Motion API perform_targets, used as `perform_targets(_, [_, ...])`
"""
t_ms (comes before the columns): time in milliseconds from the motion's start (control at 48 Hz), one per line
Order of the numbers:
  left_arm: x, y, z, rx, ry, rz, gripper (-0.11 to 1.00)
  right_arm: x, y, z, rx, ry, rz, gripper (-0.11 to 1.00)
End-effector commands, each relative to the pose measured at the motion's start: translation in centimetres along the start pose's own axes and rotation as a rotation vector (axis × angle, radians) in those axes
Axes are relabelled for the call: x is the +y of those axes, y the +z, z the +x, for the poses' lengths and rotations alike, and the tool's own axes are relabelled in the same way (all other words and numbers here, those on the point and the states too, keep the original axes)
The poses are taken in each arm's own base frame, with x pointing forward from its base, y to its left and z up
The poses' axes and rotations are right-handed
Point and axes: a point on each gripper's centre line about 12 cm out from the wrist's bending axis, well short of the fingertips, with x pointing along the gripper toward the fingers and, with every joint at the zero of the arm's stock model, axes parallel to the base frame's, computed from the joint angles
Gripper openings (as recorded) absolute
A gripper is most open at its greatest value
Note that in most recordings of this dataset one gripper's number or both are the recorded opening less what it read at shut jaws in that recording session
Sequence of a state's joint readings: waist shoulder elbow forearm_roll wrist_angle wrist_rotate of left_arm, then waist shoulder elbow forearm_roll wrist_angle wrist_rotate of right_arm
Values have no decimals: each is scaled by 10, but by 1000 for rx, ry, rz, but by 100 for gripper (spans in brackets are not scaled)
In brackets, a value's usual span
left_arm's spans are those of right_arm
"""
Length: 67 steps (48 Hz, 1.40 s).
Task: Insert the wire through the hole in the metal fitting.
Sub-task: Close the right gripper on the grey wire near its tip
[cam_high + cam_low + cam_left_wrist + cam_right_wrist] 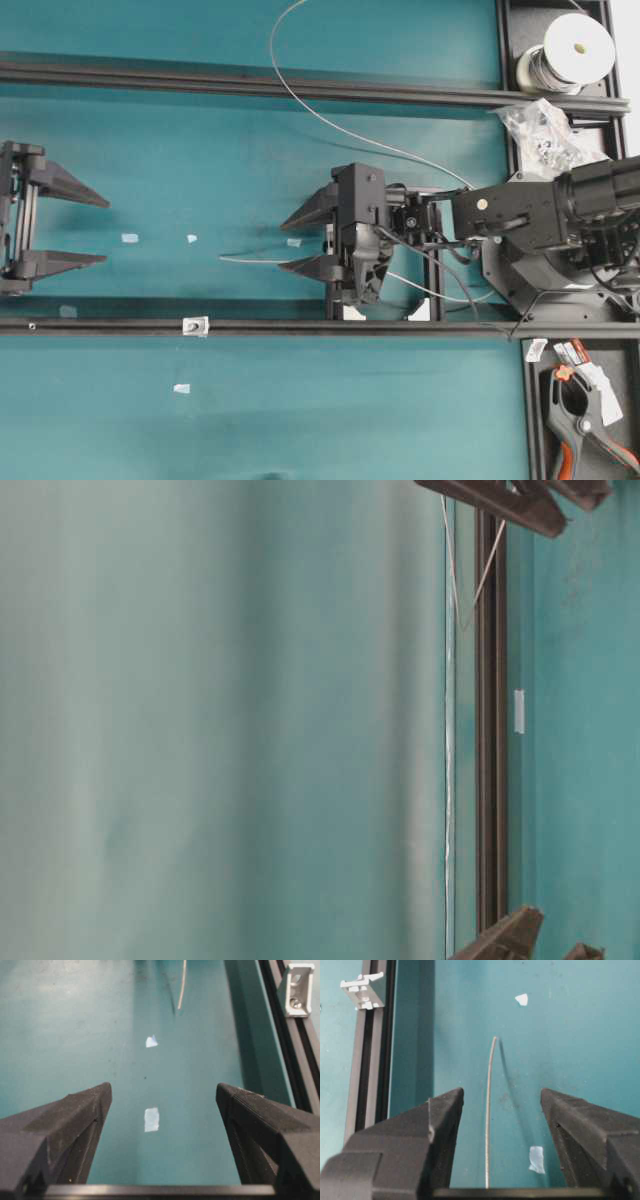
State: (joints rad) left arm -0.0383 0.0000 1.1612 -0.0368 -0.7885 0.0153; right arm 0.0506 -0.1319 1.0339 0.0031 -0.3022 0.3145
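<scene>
Teal surface (250, 400) carries the wire (488, 1125) running between the right claw's (500, 1110) spread, empty jaws, while the left claw (162, 1105) gapes wide, empty.

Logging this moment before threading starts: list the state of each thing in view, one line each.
left tool: open, empty.
right tool: open, straddling the wire, not gripping.
wire: loose, free end lying on the table.
metal fitting: on the rail, unthreaded.
spool: wire still wound on.
</scene>
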Motion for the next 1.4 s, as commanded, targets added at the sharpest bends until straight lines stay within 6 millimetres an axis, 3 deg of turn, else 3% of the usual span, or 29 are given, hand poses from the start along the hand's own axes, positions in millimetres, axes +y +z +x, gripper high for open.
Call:
perform_targets(0, [-1, 7, 3, -34, -3, 2, 86, 6, 10, 5, -30, 16, -1, 68])
perform_targets(292, [-1, 6, 2, -31, -4, 3, 86, 6, 4, 21, 2, 10, -4, 68])
perform_targets(897, [-1, 6, 2, -32, -3, 2, 86, 2, -7, 34, 36, -3, 28, 67])
perform_targets(1168, [-1, 6, 1, -29, -3, 0, 86, 2, -7, 36, 103, -25, 27, 48])
perform_targets(1376, [-1, 6, 1, -31, -3, 0, 86, 2, -7, 37, 128, -34, 24, 47])
